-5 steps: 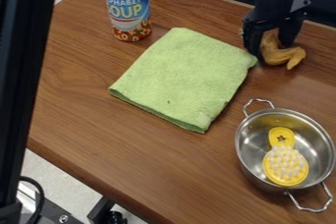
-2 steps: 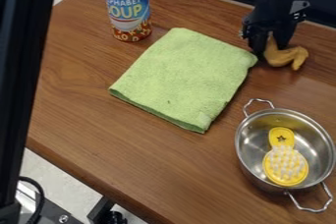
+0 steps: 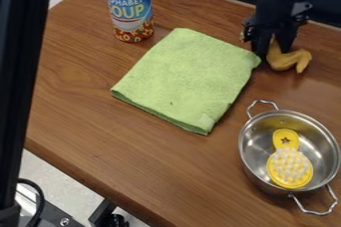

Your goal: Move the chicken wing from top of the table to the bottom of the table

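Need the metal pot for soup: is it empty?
Not empty: a yellow brush with pale bristles lies inside the metal pot.

The chicken wing [image 3: 287,60] looks golden brown and smooth, like a cooked one, and it's bent like a hook. One end sits up between the fingers of the black gripper [image 3: 273,52], pinched there; the rest curves out below them and off to one side, its free end pointing down, just beside the fingertips. I can't make out whether its underside touches the wooden table [image 3: 160,159].
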Available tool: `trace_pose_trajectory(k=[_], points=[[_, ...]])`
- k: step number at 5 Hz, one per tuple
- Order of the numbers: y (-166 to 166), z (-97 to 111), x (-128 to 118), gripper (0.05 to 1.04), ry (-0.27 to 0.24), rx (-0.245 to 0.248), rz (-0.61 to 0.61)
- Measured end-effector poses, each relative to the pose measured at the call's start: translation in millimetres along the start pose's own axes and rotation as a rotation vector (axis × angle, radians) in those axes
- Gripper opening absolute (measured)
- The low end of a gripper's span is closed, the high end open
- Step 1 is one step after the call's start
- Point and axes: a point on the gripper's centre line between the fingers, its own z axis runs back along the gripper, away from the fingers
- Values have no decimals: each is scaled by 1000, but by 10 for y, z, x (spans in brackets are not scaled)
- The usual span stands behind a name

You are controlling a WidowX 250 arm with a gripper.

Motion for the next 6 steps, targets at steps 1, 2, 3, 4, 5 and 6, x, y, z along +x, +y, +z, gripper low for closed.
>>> trace_pose_trajectory(k=[1,2,3,4,5,6], points=[[32,259,47,518,-1,-19,11],[153,542,71,518,-41,-42,21],[362,736,30,518,-21,-39,3],[645,854,6,517,-33,-24,-9],[1037,829,-30,518,-5,14,-66],[1341,836,-76,518,3,23,-129]])
